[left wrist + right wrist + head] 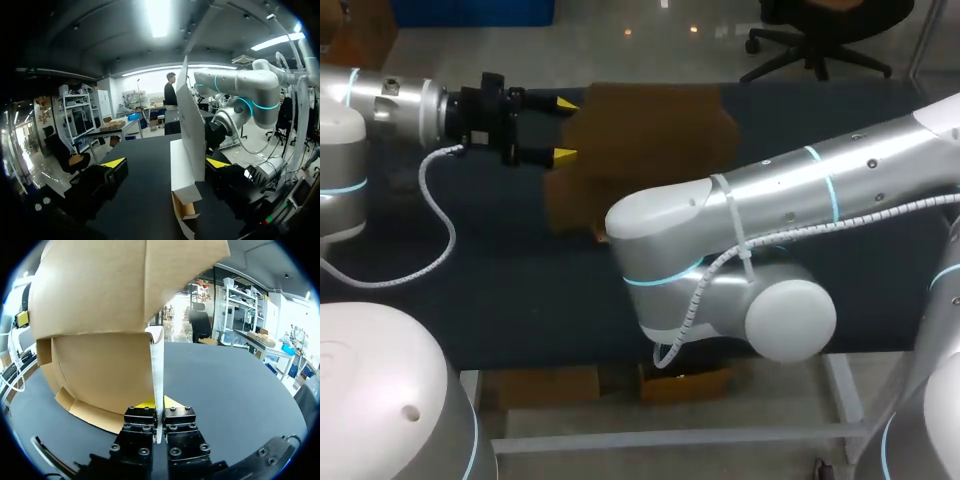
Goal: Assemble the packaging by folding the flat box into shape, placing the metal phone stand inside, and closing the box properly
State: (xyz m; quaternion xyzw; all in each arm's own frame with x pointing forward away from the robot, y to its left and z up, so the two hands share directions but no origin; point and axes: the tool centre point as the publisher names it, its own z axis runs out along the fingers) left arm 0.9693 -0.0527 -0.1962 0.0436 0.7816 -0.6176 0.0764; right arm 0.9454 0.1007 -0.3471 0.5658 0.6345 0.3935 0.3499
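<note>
You were at the folding step. Your left pincer [565,129] was spread, one finger on either side of an upright panel of the cardboard box [650,125], which stood partly opened on the dark tabletop [520,300]. Your right pincer [158,403] was pinching another thin panel of that box. Next, I judge, the walls needed squaring before any flap was tucked. The phone stand was not in view. Faint print on the box's white face was too small to read.
</note>
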